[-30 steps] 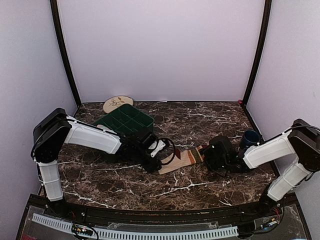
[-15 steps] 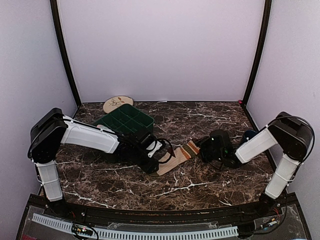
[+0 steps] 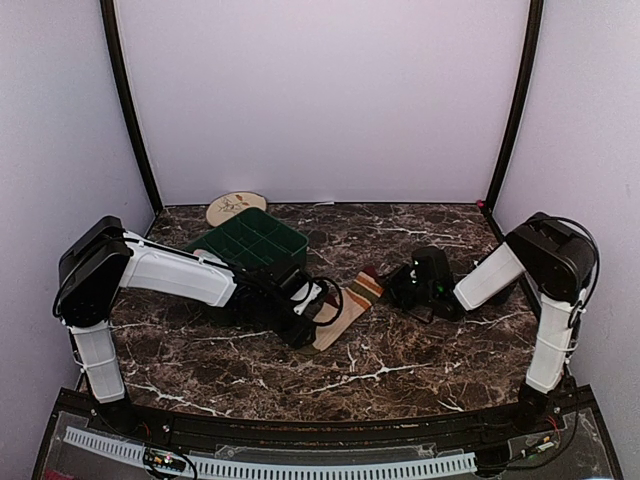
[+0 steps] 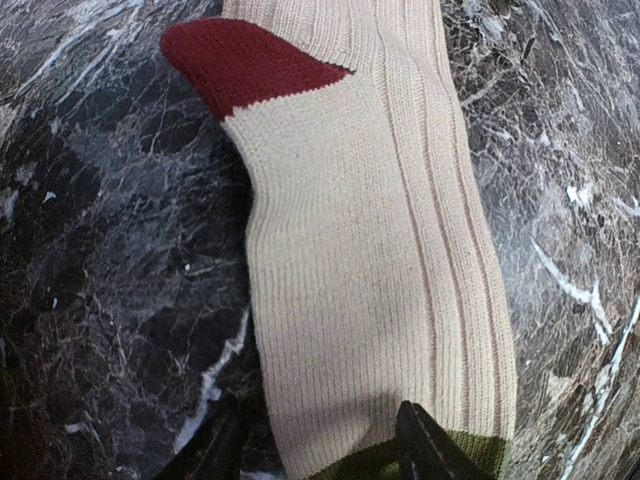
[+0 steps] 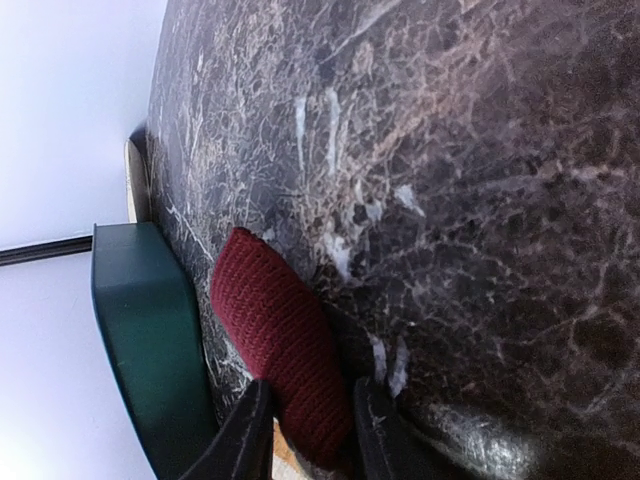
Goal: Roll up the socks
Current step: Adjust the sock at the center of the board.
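Note:
The tan sock (image 3: 345, 310) lies on the marble table between the arms, its striped cuff (image 3: 366, 288) toward the right. In the left wrist view the sock (image 4: 370, 280) shows a red heel and a green toe. My left gripper (image 4: 320, 455) (image 3: 312, 318) is open at the toe end, with one finger (image 4: 425, 450) on the fabric and the other beside the sock's edge. My right gripper (image 5: 312, 430) (image 3: 398, 285) is shut on the sock's dark red cuff end (image 5: 280, 340), held just off the table. The pink sock is out of view.
A green compartment tray (image 3: 250, 240) stands behind the left arm, close to the sock; it also shows in the right wrist view (image 5: 140, 330). A round beige patterned plate (image 3: 236, 208) lies at the back left by the wall.
My right gripper has moved left and toward the back with the cuff, so the sock has swung toward the back, still stretched out. The left gripper has barely moved.

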